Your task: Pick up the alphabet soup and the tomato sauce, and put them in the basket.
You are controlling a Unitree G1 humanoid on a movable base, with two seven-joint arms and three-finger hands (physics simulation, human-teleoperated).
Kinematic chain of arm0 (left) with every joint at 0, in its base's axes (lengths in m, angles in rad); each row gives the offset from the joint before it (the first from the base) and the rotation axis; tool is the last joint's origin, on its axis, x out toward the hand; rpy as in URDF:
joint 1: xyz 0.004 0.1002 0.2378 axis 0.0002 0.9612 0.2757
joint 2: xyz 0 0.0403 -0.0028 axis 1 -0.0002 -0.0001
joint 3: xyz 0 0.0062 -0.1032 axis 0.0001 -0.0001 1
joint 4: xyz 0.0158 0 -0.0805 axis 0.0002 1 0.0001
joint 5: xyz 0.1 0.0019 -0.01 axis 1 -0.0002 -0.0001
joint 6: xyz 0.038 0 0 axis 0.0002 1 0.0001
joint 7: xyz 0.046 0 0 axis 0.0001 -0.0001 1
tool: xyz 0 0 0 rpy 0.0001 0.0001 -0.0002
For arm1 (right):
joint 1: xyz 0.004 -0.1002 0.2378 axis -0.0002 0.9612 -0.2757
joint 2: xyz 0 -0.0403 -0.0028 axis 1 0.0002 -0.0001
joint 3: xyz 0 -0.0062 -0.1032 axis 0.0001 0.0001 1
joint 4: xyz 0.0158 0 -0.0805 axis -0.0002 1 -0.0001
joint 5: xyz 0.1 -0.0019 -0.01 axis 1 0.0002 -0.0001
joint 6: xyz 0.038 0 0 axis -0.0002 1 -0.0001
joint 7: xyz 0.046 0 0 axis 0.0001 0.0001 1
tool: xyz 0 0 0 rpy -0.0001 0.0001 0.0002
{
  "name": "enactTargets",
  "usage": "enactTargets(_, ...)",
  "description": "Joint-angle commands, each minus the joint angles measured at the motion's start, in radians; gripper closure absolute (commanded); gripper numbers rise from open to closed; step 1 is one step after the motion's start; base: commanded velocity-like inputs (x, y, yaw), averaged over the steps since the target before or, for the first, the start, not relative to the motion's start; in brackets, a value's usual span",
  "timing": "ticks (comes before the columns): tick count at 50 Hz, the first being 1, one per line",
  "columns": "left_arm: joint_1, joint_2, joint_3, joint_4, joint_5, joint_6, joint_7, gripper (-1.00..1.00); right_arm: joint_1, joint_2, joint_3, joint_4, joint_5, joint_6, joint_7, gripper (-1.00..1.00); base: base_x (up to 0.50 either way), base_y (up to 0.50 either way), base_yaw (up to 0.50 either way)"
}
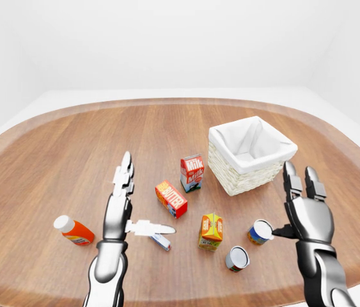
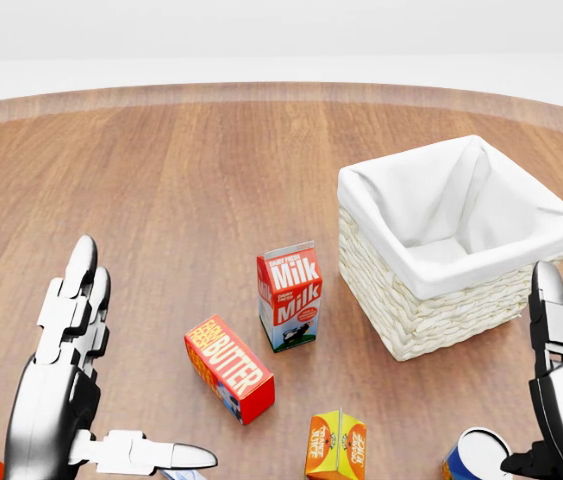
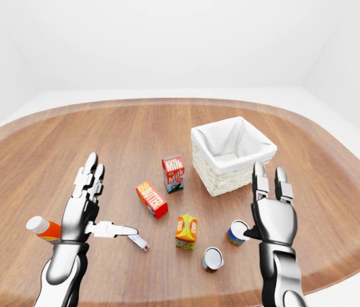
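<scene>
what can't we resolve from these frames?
- Can labels: the blue can by the right hand and the grey can are too small in the eye views to tell soup from sauce.
- Head view: the blue can is cut off by the bottom edge.
- Small tube: partly hidden under the left hand's thumb.
- Basket: part of its floor is hidden by its wall.

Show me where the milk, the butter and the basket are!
milk carton (image 2: 289, 296), head view, on its red and white label.
butter box (image 2: 229, 368), head view, on its red top face.
basket (image 2: 431, 310), head view, on its woven side wall.
</scene>
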Motion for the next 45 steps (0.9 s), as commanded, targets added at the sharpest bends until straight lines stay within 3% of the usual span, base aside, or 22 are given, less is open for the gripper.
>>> enactTargets(1,-0.004,0.001,0.002,0.008,-0.002,0.0,-0.001,-1.0,0.014,-0.009,0.021,0.03,-0.053,0.0,-0.03,-1.0,0.0,0.0,0.0)
enactTargets(27,-0.01,0.0,0.006,0.006,-0.007,0.0,-0.001,-1.0,0.0,-0.029,0.05,0.112,-0.069,0.0,-0.059,-1.0,0.0,0.0,0.0)
enactTargets(45,-0.004,0.0,0.001,0.003,-0.002,0.0,-0.002,-1.0,-0.052,-0.068,0.098,0.251,-0.109,0.0,-0.157,-1.0,0.0,0.0,0.0)
